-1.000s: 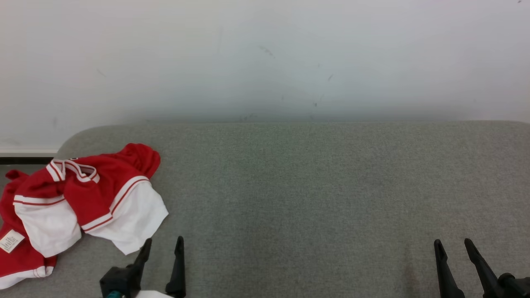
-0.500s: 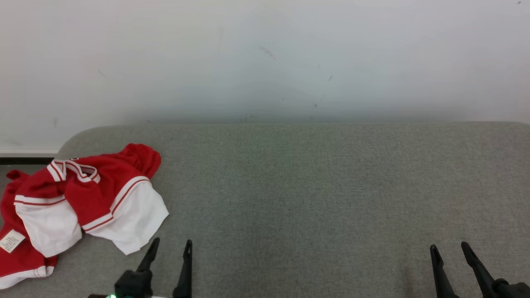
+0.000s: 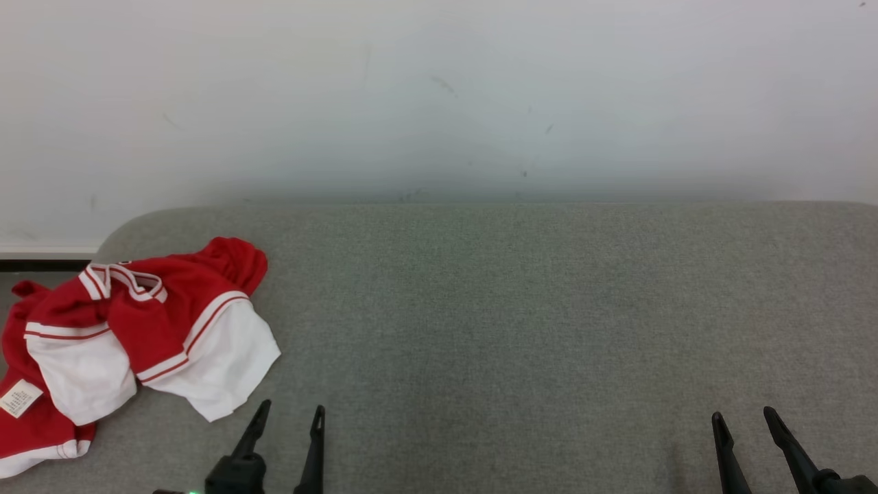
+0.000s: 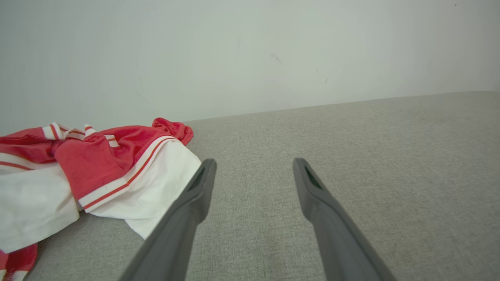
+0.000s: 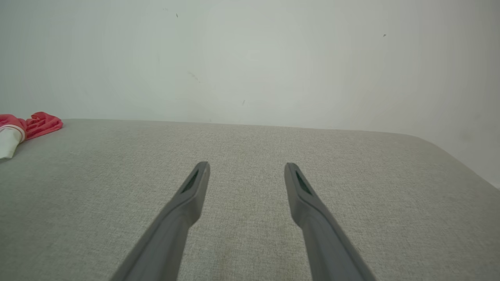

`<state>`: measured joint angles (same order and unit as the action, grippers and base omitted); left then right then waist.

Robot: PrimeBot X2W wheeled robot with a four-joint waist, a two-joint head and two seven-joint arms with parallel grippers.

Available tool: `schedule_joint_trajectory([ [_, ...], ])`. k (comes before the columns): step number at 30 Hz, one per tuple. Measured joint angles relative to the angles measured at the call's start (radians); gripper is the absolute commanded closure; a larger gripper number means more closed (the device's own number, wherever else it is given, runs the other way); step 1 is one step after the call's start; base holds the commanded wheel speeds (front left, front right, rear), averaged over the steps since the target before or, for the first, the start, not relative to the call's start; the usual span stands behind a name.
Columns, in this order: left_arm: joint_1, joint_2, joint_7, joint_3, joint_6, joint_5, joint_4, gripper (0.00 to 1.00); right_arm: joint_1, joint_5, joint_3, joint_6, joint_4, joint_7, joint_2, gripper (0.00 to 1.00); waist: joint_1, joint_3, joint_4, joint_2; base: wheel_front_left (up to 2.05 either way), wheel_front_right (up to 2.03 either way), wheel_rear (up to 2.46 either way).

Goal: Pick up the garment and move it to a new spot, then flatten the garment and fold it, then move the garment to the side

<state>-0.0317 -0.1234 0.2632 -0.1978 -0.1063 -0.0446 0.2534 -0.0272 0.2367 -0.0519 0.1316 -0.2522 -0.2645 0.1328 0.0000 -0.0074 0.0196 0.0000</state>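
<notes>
A crumpled red and white garment (image 3: 130,333) lies at the left end of the grey fabric surface (image 3: 514,309), part of it hanging over the left edge. In the left wrist view the garment (image 4: 93,171) sits left of the fingers. My left gripper (image 3: 291,413) stands open near the front edge, just right of the garment's white hem and apart from it; its jaws (image 4: 252,164) hold nothing. Far to the lower right, my right gripper (image 3: 743,416) is open and empty over bare fabric (image 5: 246,166). A corner of the garment (image 5: 23,128) shows at the right wrist view's left edge.
A pale wall (image 3: 439,96) rises directly behind the grey surface. The surface's rounded left corner (image 3: 116,230) borders a strip of dark floor edge (image 3: 41,264). A small white care label (image 3: 19,398) sticks out of the garment at the far left.
Both grippers have drawn back toward the bottom edge of the head view, the left one also shifting slightly right, away from the garment. The garment has not moved.
</notes>
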Motion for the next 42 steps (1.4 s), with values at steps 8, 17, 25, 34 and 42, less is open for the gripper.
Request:
schedule_joint_trajectory([
  [8, 0.0, 0.012, 0.0, 0.005, 0.014, 0.0, 0.009, 0.0, 0.001, 0.014, -0.006, 0.0, 0.0, 0.0, 0.002, 0.0, 0.0, 0.004, -0.003, 0.0, 0.0, 0.0, 0.0],
  [17, -0.002, 0.021, 0.001, 0.01, 0.027, 0.0, 0.018, 0.0, 0.0, 0.024, -0.007, 0.0, -0.001, 0.0, 0.005, 0.0, 0.0, 0.001, 0.014, 0.0, 0.0, 0.0, 0.0],
  [25, -0.003, 0.027, 0.001, 0.014, 0.036, 0.001, 0.024, 0.0, -0.018, 0.033, -0.014, 0.0, -0.004, 0.0, -0.001, 0.0, 0.0, -0.002, 0.095, 0.0, 0.0, 0.0, 0.0],
  [34, 0.024, 0.024, 0.001, 0.032, 0.037, 0.001, 0.025, 0.0, -0.019, 0.037, -0.041, 0.0, -0.013, 0.0, -0.007, 0.0, 0.0, -0.009, 0.237, 0.0, 0.0, 0.0, 0.0],
  [42, 0.035, 0.024, 0.001, 0.043, 0.037, 0.001, 0.015, 0.0, -0.012, 0.04, -0.065, 0.0, -0.021, 0.0, -0.012, 0.0, 0.0, -0.009, 0.3, 0.0, 0.0, 0.0, 0.0],
])
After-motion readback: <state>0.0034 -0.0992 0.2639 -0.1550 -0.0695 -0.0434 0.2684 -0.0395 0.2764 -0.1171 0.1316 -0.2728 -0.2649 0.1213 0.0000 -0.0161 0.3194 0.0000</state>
